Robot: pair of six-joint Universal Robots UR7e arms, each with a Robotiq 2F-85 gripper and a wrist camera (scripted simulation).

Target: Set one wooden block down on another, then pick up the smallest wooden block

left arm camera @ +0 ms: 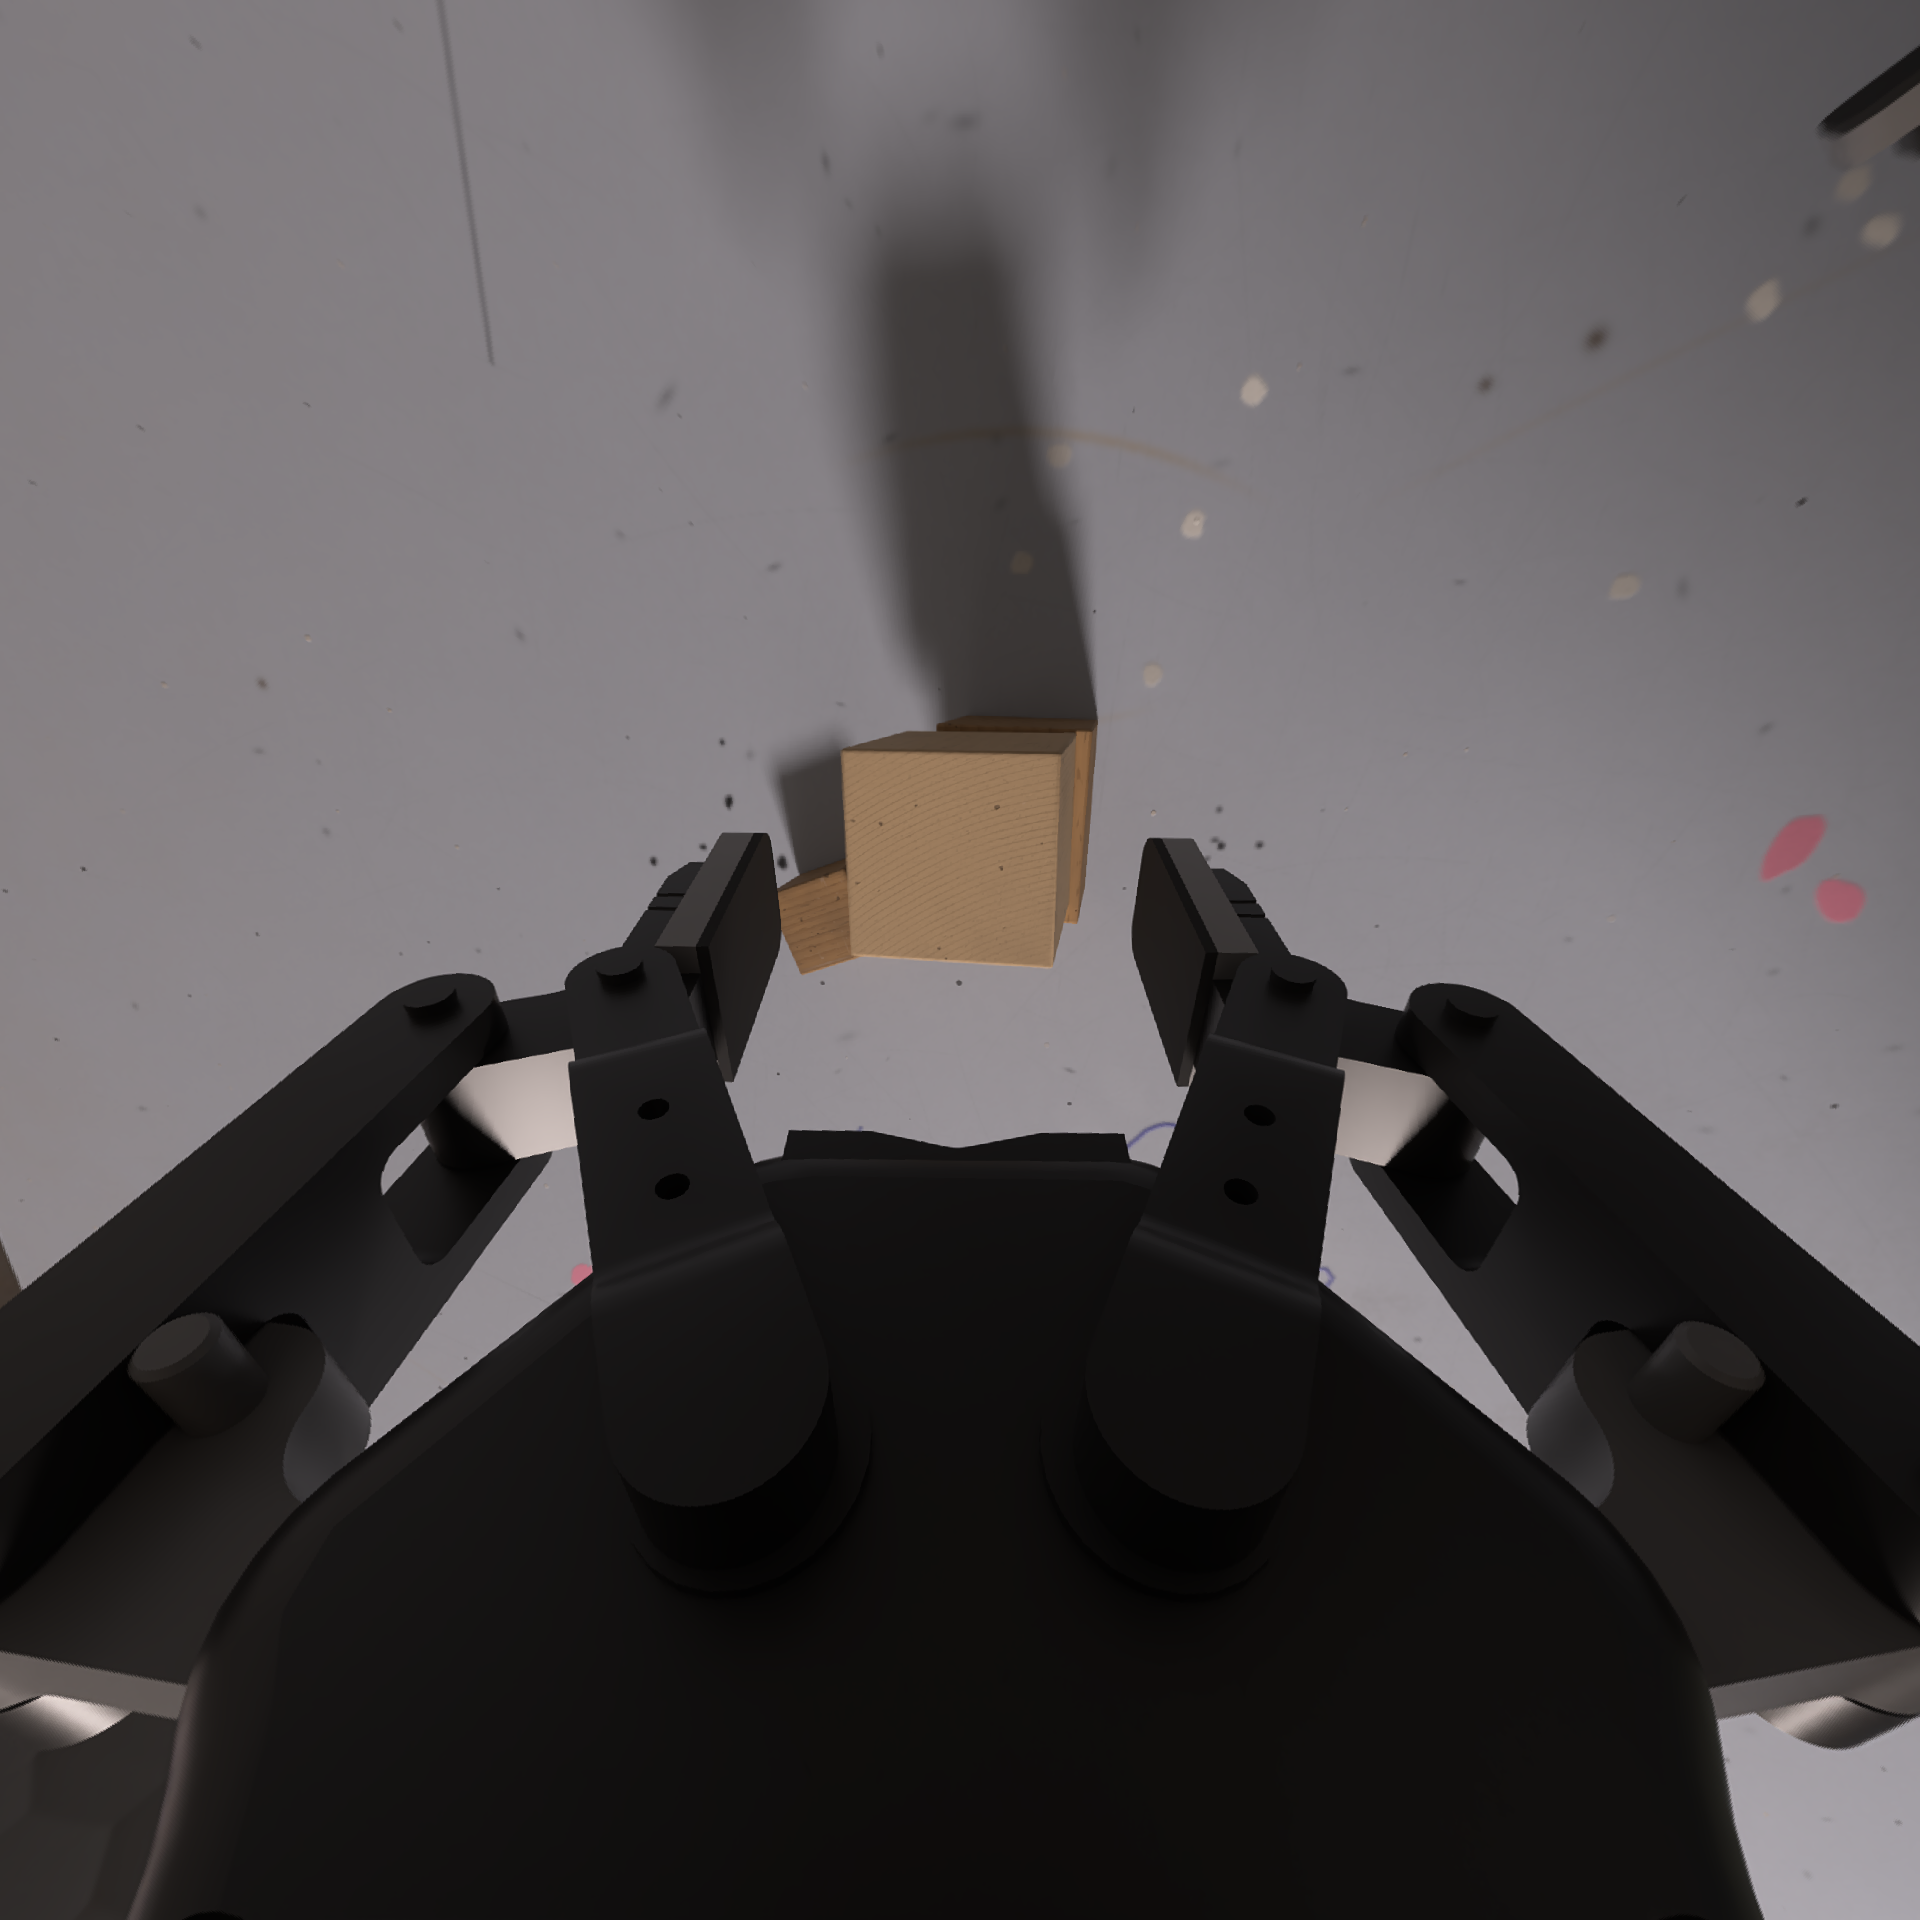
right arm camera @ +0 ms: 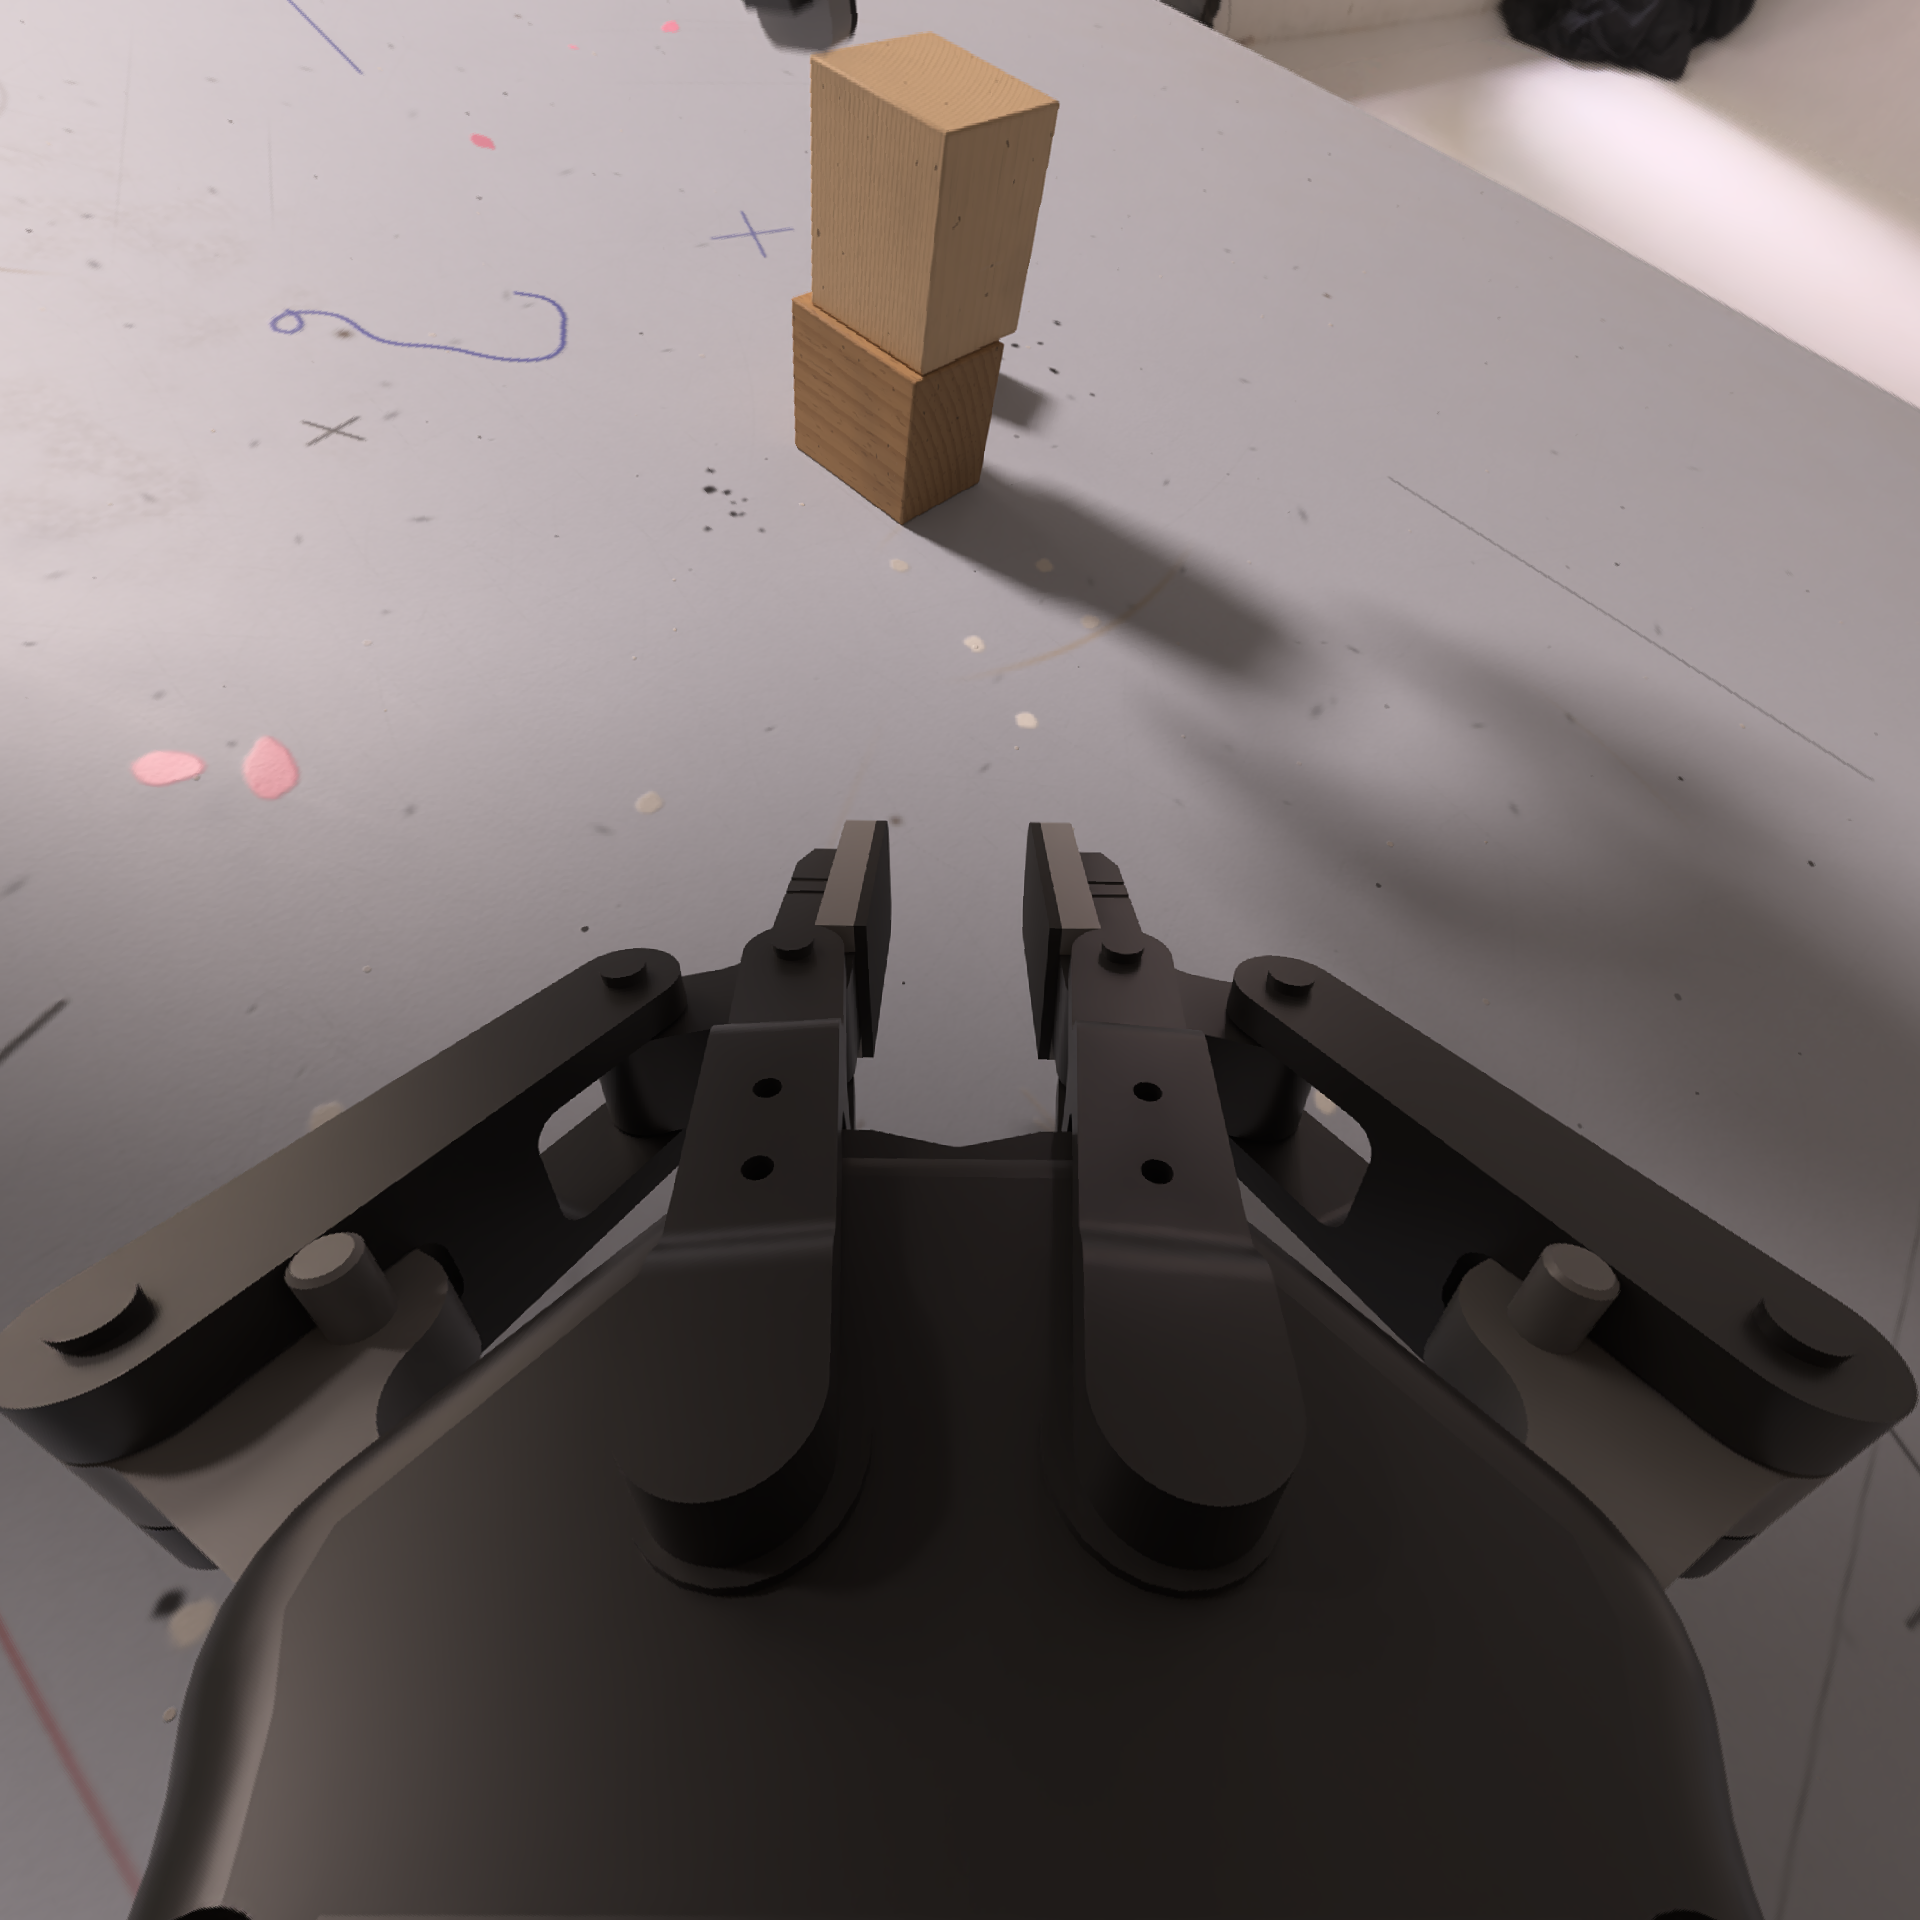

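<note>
Two wooden blocks are stacked on the grey table. In the right wrist view the upper block (right arm camera: pixel 925 197) sits slightly turned on the lower block (right arm camera: pixel 888 421). In the left wrist view I look down on the upper block (left arm camera: pixel 956 847); the lower block (left arm camera: pixel 1083 810) shows as a strip behind it. A smaller wooden piece (left arm camera: pixel 816 920) peeks out at the stack's lower left, mostly hidden. My left gripper (left arm camera: pixel 956 935) is open and empty above the stack, one finger on each side and clear of it. My right gripper (right arm camera: pixel 956 904) is open with a narrow gap, empty, well short of the stack.
The table (right arm camera: pixel 416 623) carries paint spots, pink blotches (right arm camera: pixel 270 767) and pen marks. Its far edge (right arm camera: pixel 1455 177) runs at the upper right of the right wrist view, with a pale floor beyond. A dark part (left arm camera: pixel 1870 114) shows at the top right of the left wrist view.
</note>
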